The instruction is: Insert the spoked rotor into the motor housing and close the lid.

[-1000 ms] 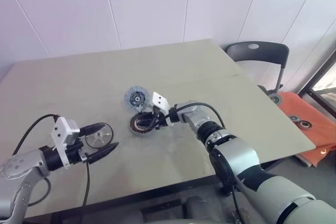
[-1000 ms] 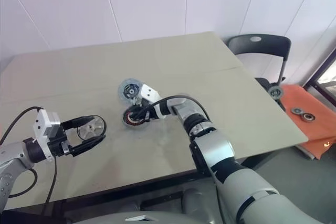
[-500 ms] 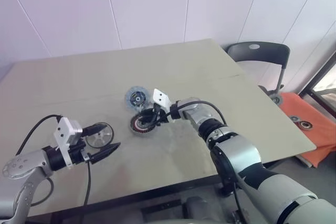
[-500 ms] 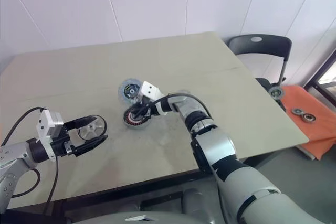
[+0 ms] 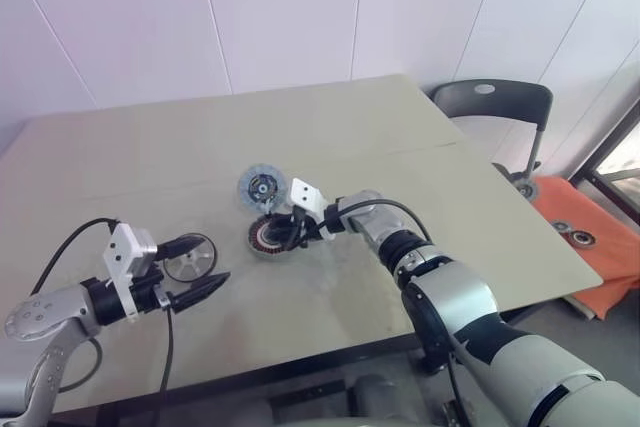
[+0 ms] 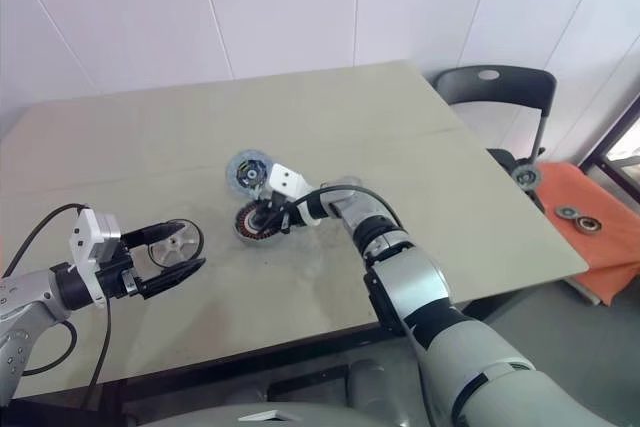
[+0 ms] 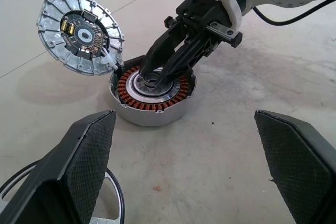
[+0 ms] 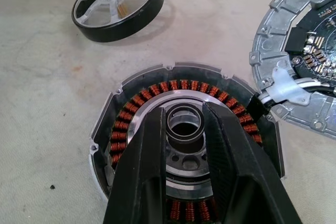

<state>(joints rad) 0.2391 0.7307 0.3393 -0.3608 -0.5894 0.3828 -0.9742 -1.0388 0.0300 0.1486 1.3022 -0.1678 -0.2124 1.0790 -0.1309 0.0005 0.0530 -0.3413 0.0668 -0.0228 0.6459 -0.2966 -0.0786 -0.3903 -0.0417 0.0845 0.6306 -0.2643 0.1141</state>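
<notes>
Right gripper (image 8: 185, 129) is down in the housing (image 7: 151, 95), fingers pinched narrow around its dark centre sleeve. Lid (image 7: 80, 34) leans against the housing's rim. Left gripper (image 6: 178, 247) hangs wide open — the rotor (image 5: 190, 257) on the table below its left finger, ungripped.

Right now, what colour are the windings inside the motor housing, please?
Reddish copper windings, clearest in the right wrist view.
</notes>
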